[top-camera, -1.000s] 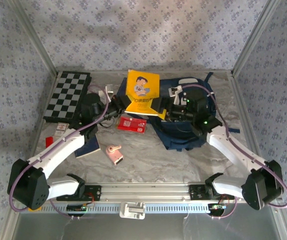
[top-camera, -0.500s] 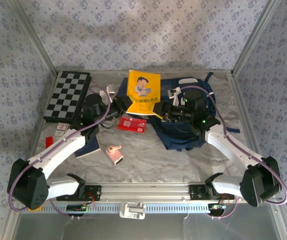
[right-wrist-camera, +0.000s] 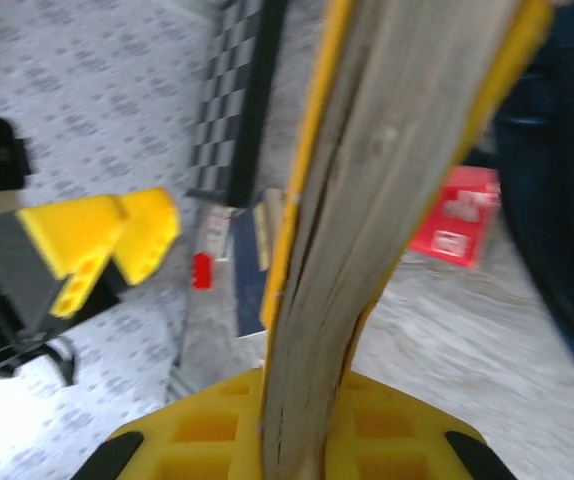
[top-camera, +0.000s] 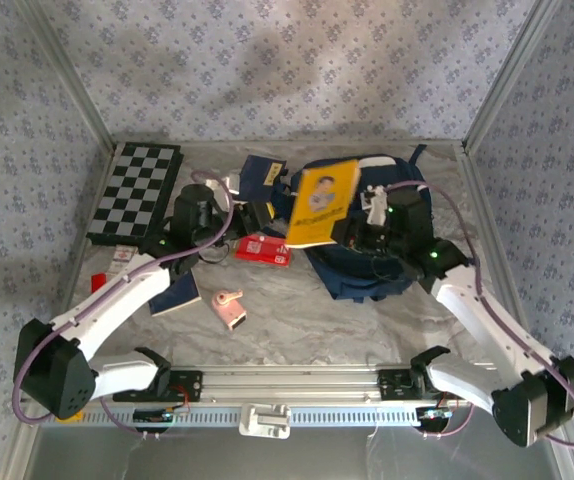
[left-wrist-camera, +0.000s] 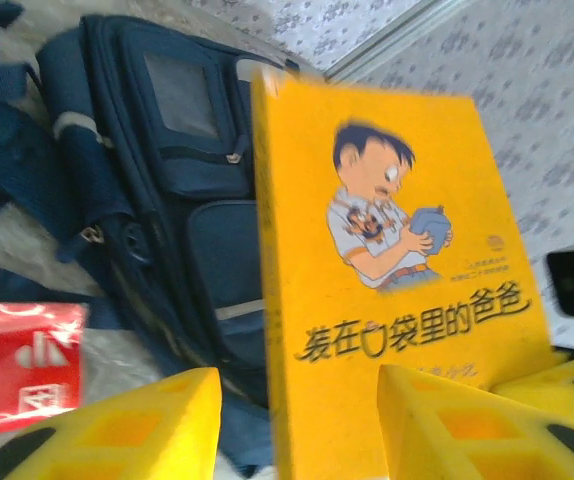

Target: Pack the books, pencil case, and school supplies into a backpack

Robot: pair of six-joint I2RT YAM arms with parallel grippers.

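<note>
The bright yellow book (top-camera: pixel 322 200) stands tilted above the navy backpack (top-camera: pixel 367 265), and my right gripper (top-camera: pixel 354 228) is shut on its lower edge. In the right wrist view its page edge (right-wrist-camera: pixel 387 200) runs up from between the jaws of the right gripper (right-wrist-camera: pixel 307 420). My left gripper (top-camera: pixel 257 214) is open just left of the book. In the left wrist view the left gripper (left-wrist-camera: pixel 297 430) has its fingers wide apart in front of the cover (left-wrist-camera: pixel 397 260). One navy book (top-camera: pixel 262 172) lies at the back, another navy book (top-camera: pixel 177 293) front left. The red pencil case (top-camera: pixel 264 248) and the pink gadget (top-camera: pixel 229 306) lie on the table.
The checkered board (top-camera: pixel 135 192) lies at the back left. A tiny red block (top-camera: pixel 97 281) sits near the left arm. The backpack's straps (left-wrist-camera: pixel 7 140) trail toward the pencil case (left-wrist-camera: pixel 22 365). Walls close in the table on three sides.
The yellow book has swung right, off the table's middle and over the backpack, carried by my right gripper. My left gripper has let go of it. A navy book is uncovered at the back.
</note>
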